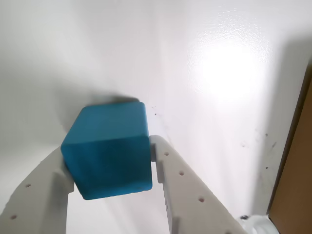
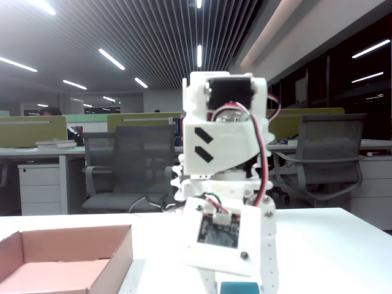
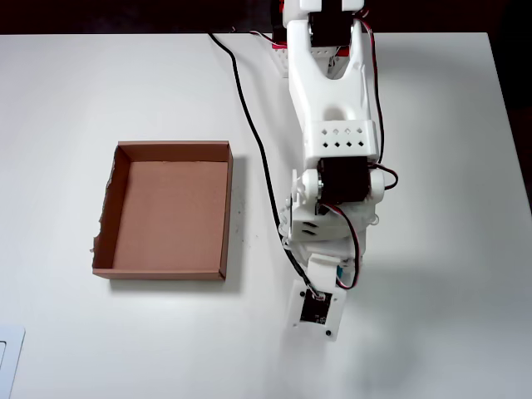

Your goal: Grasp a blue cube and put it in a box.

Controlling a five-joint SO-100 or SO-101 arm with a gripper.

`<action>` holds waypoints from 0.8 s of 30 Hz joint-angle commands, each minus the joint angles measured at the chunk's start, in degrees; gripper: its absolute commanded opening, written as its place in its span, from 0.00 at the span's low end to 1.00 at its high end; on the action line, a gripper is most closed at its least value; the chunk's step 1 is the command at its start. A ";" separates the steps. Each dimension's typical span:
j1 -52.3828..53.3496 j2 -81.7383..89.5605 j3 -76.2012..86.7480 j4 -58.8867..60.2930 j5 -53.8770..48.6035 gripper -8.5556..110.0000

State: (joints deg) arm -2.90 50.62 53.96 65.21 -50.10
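In the wrist view the blue cube (image 1: 107, 148) sits between my two white fingers, and my gripper (image 1: 109, 158) is shut on it, one finger (image 1: 44, 190) pressing its left face and the other its right. White table lies behind it; I cannot tell whether the cube touches it. The fixed view shows only the cube's top (image 2: 240, 288) at the bottom edge under the wrist board. In the overhead view the wrist hides the cube. The box (image 3: 227, 216), a shallow brown cardboard tray, lies empty to the left of the arm and also appears in the fixed view (image 2: 122, 254).
The white arm (image 3: 332, 141) reaches from the table's far edge toward the near side, with a black cable (image 3: 249, 116) trailing beside it. A brown edge (image 1: 297, 170) shows at the right of the wrist view. Office chairs and desks stand beyond the table.
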 commanded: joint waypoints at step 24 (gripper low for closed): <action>7.47 19.69 -2.90 9.58 3.78 0.20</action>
State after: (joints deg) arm 3.34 64.95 53.96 74.00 -46.67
